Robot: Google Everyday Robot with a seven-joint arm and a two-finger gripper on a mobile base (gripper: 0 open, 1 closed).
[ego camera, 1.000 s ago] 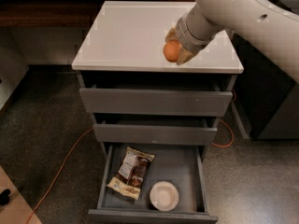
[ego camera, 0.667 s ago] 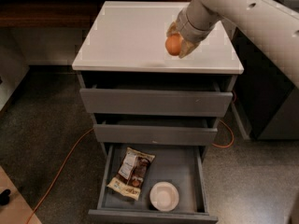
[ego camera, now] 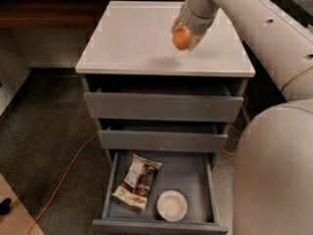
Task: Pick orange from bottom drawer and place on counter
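One orange [ego camera: 180,39] shows, and it sits clamped between the fingers of the tool [ego camera: 184,35], over the right half of the pale tabletop [ego camera: 127,40]. A faint shadow lies on the slab just below and left of the fruit. One light-coloured arm [ego camera: 254,28] reaches in from the upper right to carry the tool.

Three grey drawers stack under the tabletop. The top drawer [ego camera: 164,106] and the middle drawer [ego camera: 161,141] are pushed in far more than the bottom drawer [ego camera: 188,173], which is pulled well out. Two things lie in its tray: one snack packet [ego camera: 138,181] on the left, tilted, brown and white with a cream end, and one round white bowl [ego camera: 171,205] near the front edge, just right of the packet. The packet carries print, but none of it can be read.

One orange cable [ego camera: 63,173] runs across the dark floor to the left of the cabinet. A dark wooden shelf [ego camera: 49,11] stands behind the tabletop on the left.
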